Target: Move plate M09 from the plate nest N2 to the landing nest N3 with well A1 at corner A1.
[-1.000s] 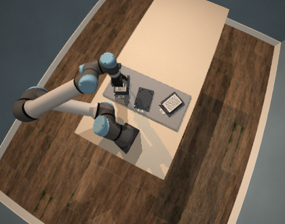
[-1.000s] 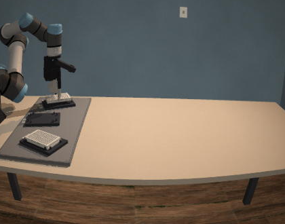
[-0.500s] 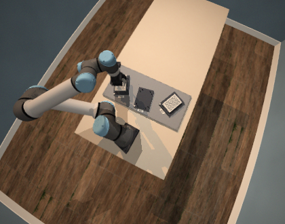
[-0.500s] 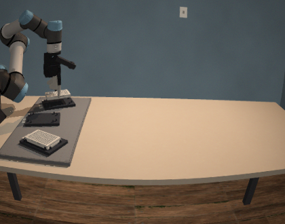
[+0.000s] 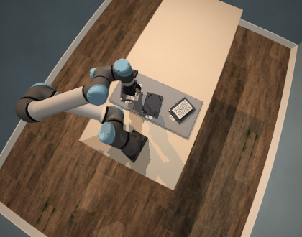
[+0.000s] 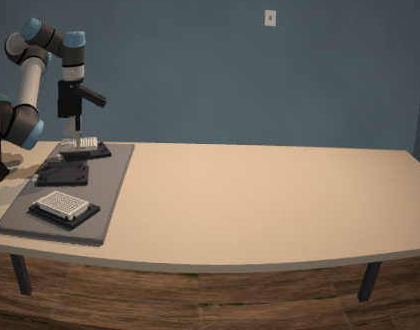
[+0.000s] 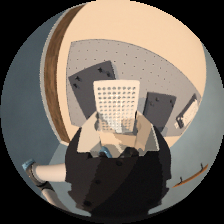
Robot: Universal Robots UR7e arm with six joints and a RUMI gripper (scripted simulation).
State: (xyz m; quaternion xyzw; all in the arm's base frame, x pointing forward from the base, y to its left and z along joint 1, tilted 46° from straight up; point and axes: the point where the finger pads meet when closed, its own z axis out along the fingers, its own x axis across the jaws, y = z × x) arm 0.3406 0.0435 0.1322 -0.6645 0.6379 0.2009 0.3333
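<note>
My gripper (image 6: 76, 137) is shut on one short end of plate M09 (image 6: 80, 143), a white well plate. It holds the plate level, a little above the far black nest N2 (image 6: 86, 153) on the grey mat. In the wrist view the plate (image 7: 116, 106) sticks out from between the fingers, with nest N2 (image 7: 91, 82) bare behind it on the left. The empty black landing nest N3 (image 6: 63, 173) is the middle one; it also shows in the top view (image 5: 152, 104) and in the wrist view (image 7: 159, 107). Plate M06 (image 6: 62, 204) sits on the near nest N1 (image 6: 65, 213).
The three nests stand in a row on a grey mat (image 6: 65, 193) at the table's left end. The arm's base (image 5: 131, 143) stands on the table edge beside the mat.
</note>
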